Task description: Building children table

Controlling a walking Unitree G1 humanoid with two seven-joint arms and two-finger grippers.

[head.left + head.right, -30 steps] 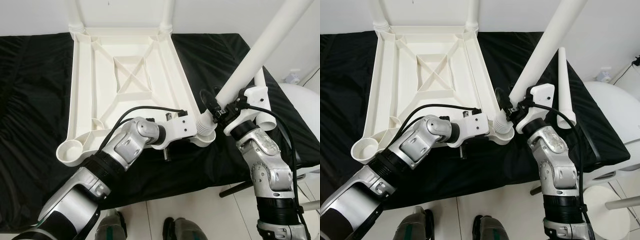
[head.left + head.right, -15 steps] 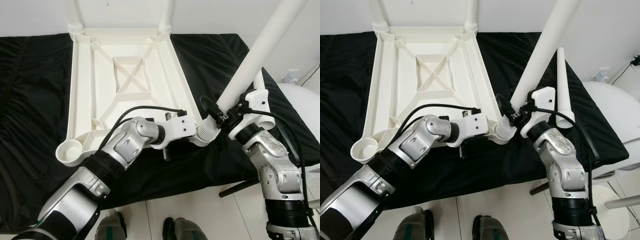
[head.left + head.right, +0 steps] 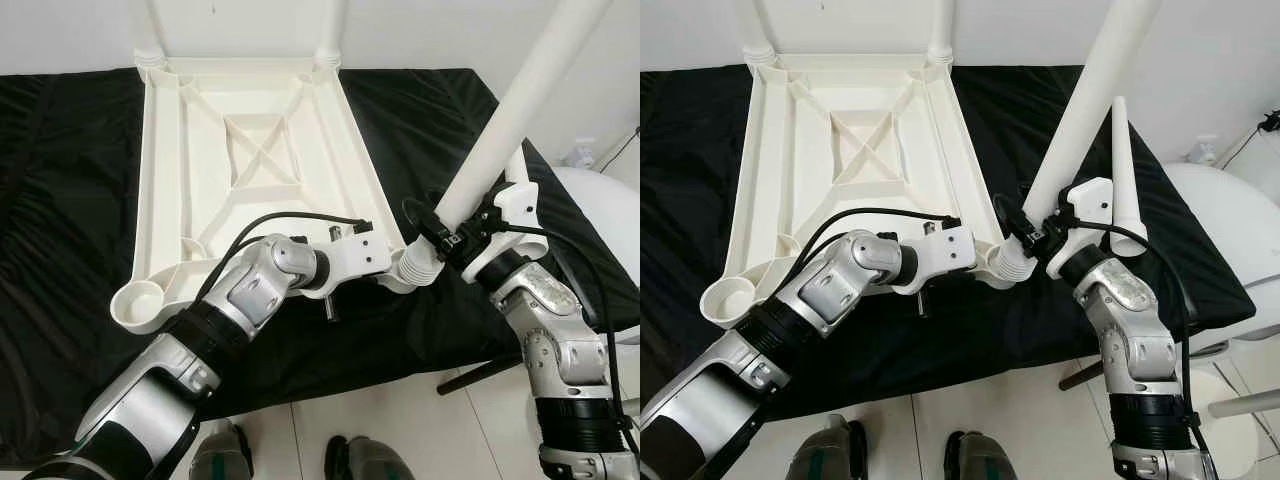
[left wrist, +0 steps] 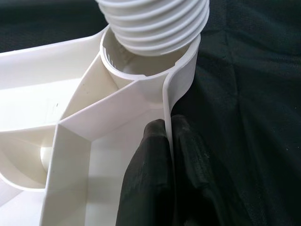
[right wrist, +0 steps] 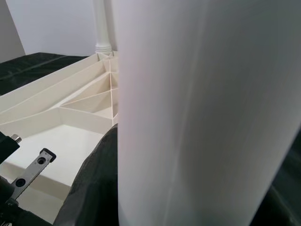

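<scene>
A white plastic table top (image 3: 260, 150) lies upside down on a black cloth, with two white legs (image 3: 333, 25) standing in its far corner sockets. My left gripper (image 4: 168, 123) is shut on the table's rim beside the near right socket (image 4: 183, 61). The ribbed end (image 4: 155, 23) of a long white leg (image 3: 510, 110) is just above the mouth of that socket, tilted to the right. My right gripper (image 3: 452, 237) is shut on this leg just above the ribbed end. The near left socket (image 3: 140, 300) holds nothing. Another loose leg (image 3: 1123, 170) lies on the cloth at the right.
The black cloth (image 3: 60, 200) covers the whole work surface, and its front edge drops to a tiled floor where my feet (image 3: 355, 460) stand. A white rounded object (image 3: 610, 215) stands at the right. A white wall rises behind.
My right forearm has swung outward to the right and the held leg now stands slightly more upright above the socket mouth. The left gripper has stayed on the rim.
</scene>
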